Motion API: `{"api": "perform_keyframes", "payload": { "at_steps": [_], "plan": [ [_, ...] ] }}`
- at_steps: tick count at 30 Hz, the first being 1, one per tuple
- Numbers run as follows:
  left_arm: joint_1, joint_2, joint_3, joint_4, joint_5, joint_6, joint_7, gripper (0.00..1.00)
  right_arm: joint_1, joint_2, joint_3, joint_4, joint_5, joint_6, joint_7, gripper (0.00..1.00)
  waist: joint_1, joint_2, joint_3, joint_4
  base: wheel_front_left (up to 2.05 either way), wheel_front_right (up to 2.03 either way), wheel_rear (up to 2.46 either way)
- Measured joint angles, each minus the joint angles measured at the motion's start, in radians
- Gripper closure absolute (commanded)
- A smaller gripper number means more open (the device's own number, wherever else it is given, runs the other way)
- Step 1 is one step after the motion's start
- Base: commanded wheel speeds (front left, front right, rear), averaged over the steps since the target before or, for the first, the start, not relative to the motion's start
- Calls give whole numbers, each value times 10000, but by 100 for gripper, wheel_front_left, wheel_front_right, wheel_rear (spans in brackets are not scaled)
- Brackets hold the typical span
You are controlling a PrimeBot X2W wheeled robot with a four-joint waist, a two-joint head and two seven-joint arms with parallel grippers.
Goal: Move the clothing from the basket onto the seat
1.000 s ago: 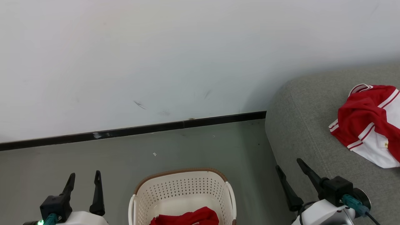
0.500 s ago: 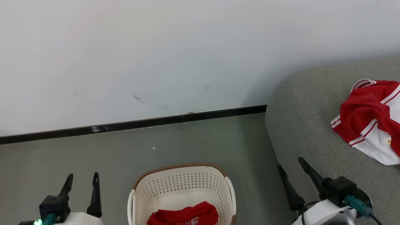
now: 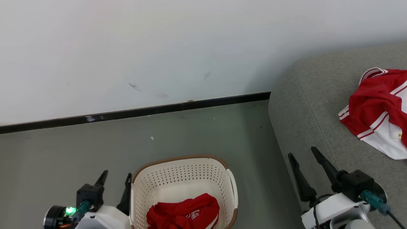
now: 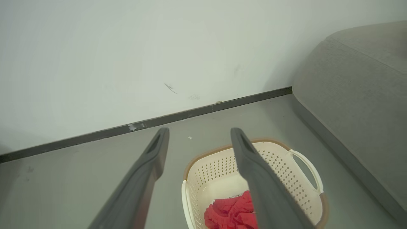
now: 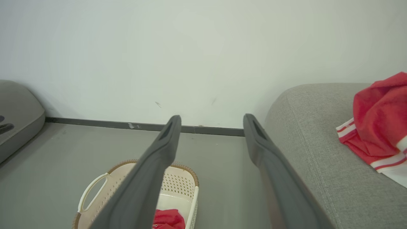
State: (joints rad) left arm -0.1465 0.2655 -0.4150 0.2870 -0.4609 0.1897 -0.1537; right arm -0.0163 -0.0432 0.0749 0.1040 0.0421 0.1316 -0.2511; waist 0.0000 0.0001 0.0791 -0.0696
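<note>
Swung inward over the past second, my left claw [image 3: 116, 175] now stands just beside the left wall of the cream-white laundry basket [image 3: 181, 158]; a second ago it waited well to that basket's left. Its two dark fingers are spread apart and hold nothing. Whether the nearer finger touches the plastic I cannot tell. My head camera has also tipped down, so more of the basket shows.

A crumpled red jersey with white lettering [image 3: 182, 214] lies on the basket floor, right of my left claw and lower than its fingertips. In the left wrist view the jersey [image 4: 229, 213] sits beneath the line of the right-hand finger of that claw [image 4: 199, 130], inside the perforated basket [image 4: 279, 159].

My right claw [image 3: 302, 152] is held over the left side edge of the grey upholstered seat [image 3: 305, 105], fingers likewise parted and empty. A second red garment with white stripes and panels [image 3: 375, 105] rests on the seat cushion, right of that claw and farther along the seat. From the right wrist, the claw [image 5: 211, 117] frames the grey floor [image 5: 219, 178], with the basket [image 5: 184, 167] to its lower left and the striped garment [image 5: 378, 121] on the seat [image 5: 311, 133] at the right.
</note>
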Motion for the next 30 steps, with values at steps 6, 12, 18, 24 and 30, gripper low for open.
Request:
{"api": "perform_keyframes", "payload": {
  "at_steps": [6, 12, 18, 24, 30],
  "plan": [
    [-619, -428, -558, 606, 176, -274, 307, 0, -188, 0, -282, -288, -6, 0, 0, 0, 0, 0, 419, -96, 0, 0, 0],
    [-989, -539, -1080, 1475, 439, -568, 621, 0, -296, 4, -416, -468, -31, 0, 0, 0, 0, -1, 916, -219, 0, 0, 0],
    [-1604, -669, -1544, 2309, 872, -884, 903, 0, -687, 8, -704, -943, -104, 0, 0, 0, 0, 0, 1579, -392, 0, 0, 0],
    [-2305, -754, -1941, 2832, 1241, -1141, 1030, 0, -1118, 6, -857, -1273, -100, 0, 0, 0, 0, 0, 2223, -571, 0, 0, 0],
    [-2981, -757, -2426, 3160, 1781, -1398, 1103, 0, -1467, 8, -855, -1478, -96, 0, 0, 0, 0, 0, 2814, -748, 0, 0, 0]
  ]
}}
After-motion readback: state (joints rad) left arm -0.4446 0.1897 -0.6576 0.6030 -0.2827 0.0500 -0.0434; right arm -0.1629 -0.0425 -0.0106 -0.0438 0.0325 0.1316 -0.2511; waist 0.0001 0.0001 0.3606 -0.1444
